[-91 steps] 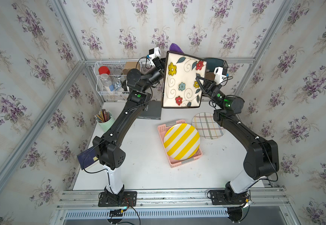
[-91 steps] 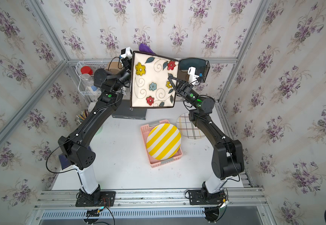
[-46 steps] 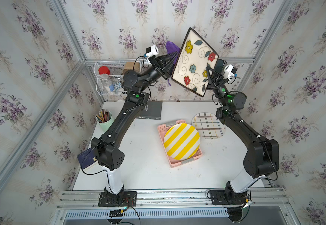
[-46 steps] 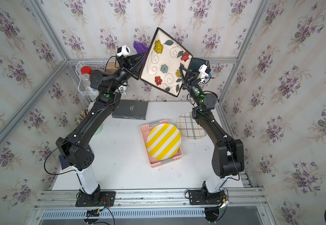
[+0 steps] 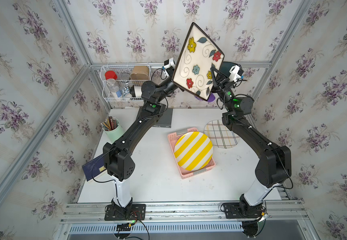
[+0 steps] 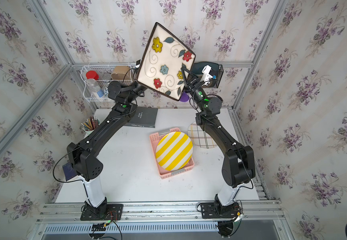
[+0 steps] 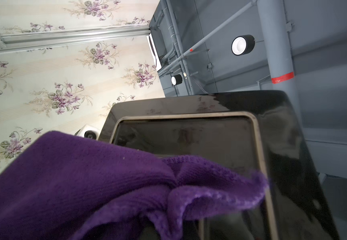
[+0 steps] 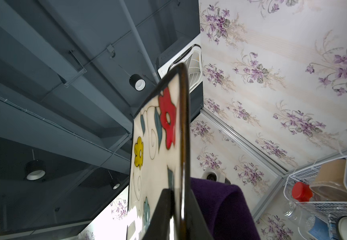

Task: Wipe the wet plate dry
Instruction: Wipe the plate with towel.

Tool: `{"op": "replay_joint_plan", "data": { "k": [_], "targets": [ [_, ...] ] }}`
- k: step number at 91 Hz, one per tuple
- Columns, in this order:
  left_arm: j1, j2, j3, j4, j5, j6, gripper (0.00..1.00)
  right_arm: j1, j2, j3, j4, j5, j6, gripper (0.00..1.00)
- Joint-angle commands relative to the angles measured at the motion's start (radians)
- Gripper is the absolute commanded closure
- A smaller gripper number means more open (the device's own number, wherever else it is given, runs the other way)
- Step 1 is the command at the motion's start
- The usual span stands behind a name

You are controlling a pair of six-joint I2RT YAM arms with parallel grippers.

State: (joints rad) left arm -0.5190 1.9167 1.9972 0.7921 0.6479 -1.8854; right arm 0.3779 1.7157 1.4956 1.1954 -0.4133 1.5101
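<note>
Left wrist view: my purple cloth [image 7: 85,187] lies on the dark back of the flowered plate [image 7: 189,141], tilted high over the far worktop [image 5: 158,187]. Left fingers, hidden, pinch the cloth; right fingers [image 8: 162,218] clamp the rim. Best sweep flat, holding steady.

square plate [image 5: 199,62]: cream face; yellow, red and blue flowers, teal leaves, dark swirls, brown rim; glossy black underside.
cloth [image 7: 85,187]: purple.
round plate [image 5: 193,150]: yellow and white stripes.
basket [image 5: 173,137]: pink.
plaid plate [image 5: 220,135]: cream, dark crossing lines.
cup [image 5: 114,132]: mint green.
</note>
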Motion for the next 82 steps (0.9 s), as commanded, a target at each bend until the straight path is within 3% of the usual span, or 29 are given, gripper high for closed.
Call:
{"op": "replay_joint_plan", "data": {
  "k": [1, 14, 26, 36, 45, 62, 72, 82],
  "targets": [
    [-0.016, 0.015, 0.022, 0.098, 0.098, -0.037, 1.0, 0.034, 0.009, 0.025, -0.045, 0.007, -0.091, 1.0],
    [0.005, -0.035, -0.075, 0.107, 0.136, -0.036, 1.0, -0.043, 0.065, 0.112, -0.044, 0.034, -0.071, 1.0],
    [0.055, -0.155, -0.261, 0.041, 0.187, 0.062, 1.0, -0.133, 0.054, 0.106, -0.041, 0.037, -0.063, 1.0],
    [0.114, -0.312, -0.448, -0.088, 0.192, 0.208, 1.0, -0.186, -0.007, -0.009, -0.044, 0.053, -0.068, 1.0],
    [0.152, -0.45, -0.564, -0.311, 0.152, 0.432, 1.0, -0.198, -0.06, -0.11, -0.108, 0.033, -0.104, 1.0],
    [0.13, -0.49, -0.398, -0.809, 0.105, 0.886, 1.0, -0.133, -0.136, -0.223, -0.313, 0.001, -0.246, 1.0],
    [0.107, -0.42, -0.289, -0.962, 0.082, 1.032, 1.0, -0.059, -0.144, -0.231, -0.355, -0.006, -0.287, 1.0],
    [0.098, -0.33, -0.269, -1.047, 0.062, 1.127, 1.0, -0.005, -0.128, -0.218, -0.323, -0.005, -0.273, 1.0]
  ]
}}
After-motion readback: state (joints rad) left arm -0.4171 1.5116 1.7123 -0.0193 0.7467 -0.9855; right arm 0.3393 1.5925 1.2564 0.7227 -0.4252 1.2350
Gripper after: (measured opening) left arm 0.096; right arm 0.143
